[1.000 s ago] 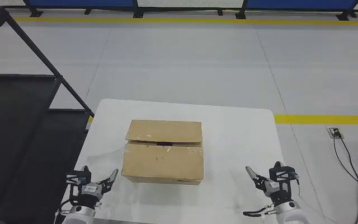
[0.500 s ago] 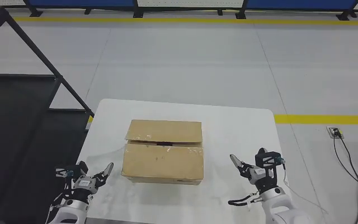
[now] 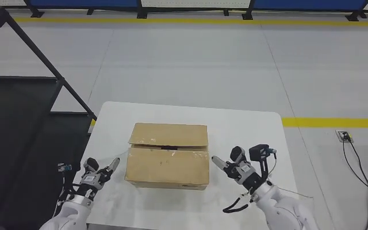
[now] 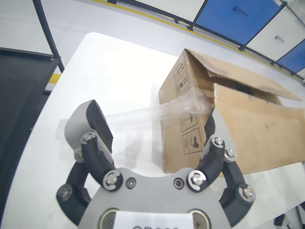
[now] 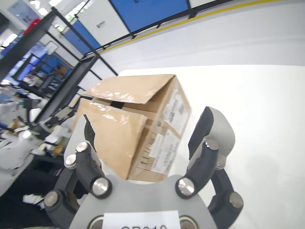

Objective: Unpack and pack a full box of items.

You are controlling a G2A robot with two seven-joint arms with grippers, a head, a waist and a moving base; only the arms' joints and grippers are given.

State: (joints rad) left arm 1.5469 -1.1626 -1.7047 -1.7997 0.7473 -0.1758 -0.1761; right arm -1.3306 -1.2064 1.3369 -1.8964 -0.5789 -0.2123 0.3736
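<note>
We face a box (image 3: 167, 156) in the middle of the desk (image 3: 247, 123).

Its top flaps (image 3: 168, 135) lie shut with a gap between them, and a loose strip of tape (image 4: 183, 104) trails from its left end. We judge it stiff-walled and heavy if full, so we would take the flaps by their free edges. Our left gripper (image 3: 102, 168) and right gripper (image 3: 225, 157) flank it near the desk's front edge, jaws spread on both.
</note>
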